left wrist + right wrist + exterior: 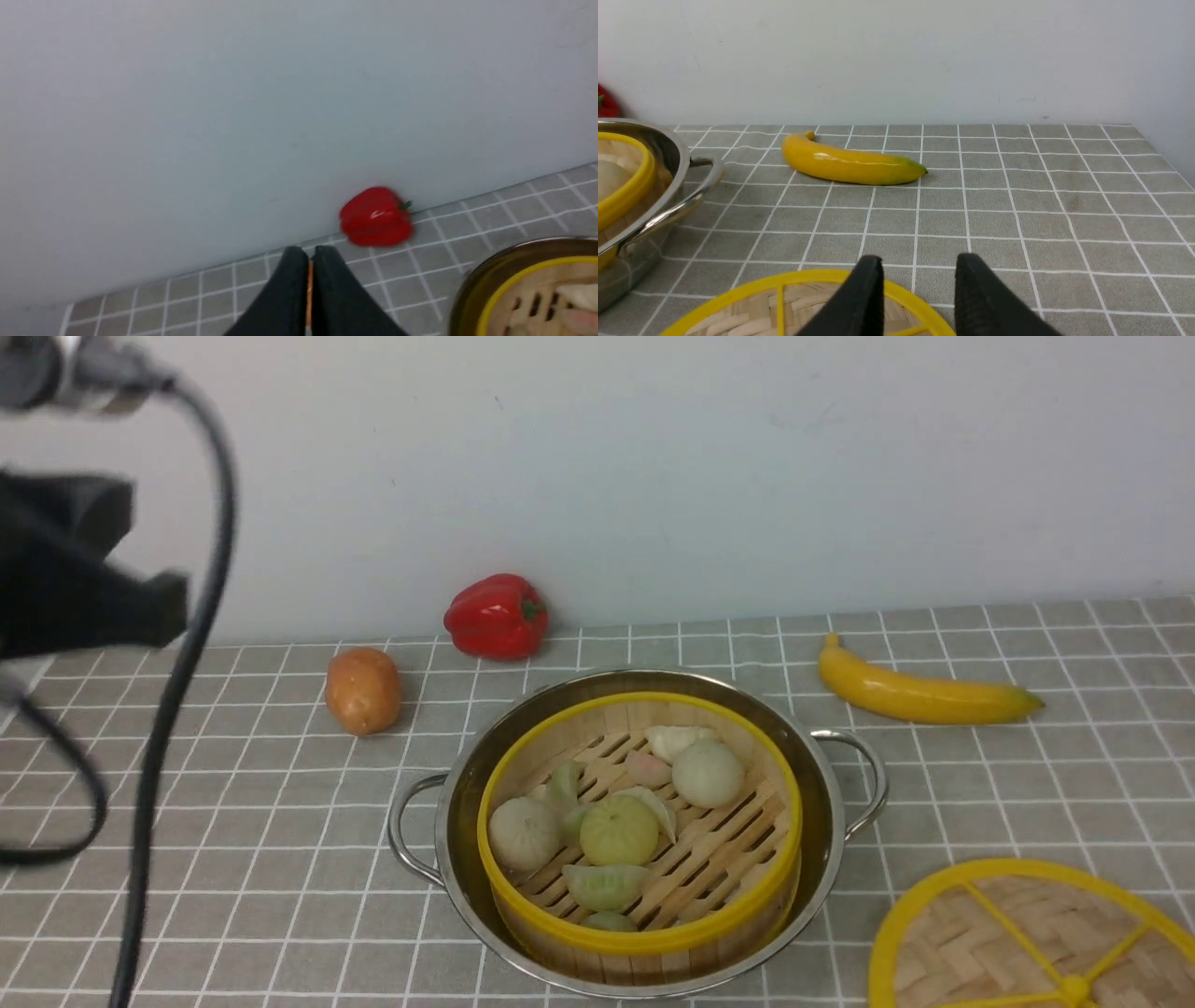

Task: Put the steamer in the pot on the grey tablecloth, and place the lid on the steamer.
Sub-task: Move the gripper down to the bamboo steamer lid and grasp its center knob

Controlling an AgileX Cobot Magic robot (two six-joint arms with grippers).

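The steamer [639, 941], a bamboo basket with a yellow rim and toy buns and dumplings inside, sits in the steel pot [826, 803] at the middle of the grey tablecloth [233, 821]. The lid [1018, 933] lies flat on the cloth at the front right, apart from the pot. My left gripper [308, 255] is shut and holds nothing, raised to the left of the pot [469, 280]; its arm [75, 579] shows blurred at the upper left. My right gripper [920, 265] stands open well above the table, nearer to me than the far edge of the lid [752, 308], with nothing between its fingers.
A red pepper [497, 616] lies by the back wall and a potato [363, 690] to the pot's left rear. A banana [920, 695] rests right of the pot, beyond the lid. The pot's loop handles [864, 775] stick out at both sides.
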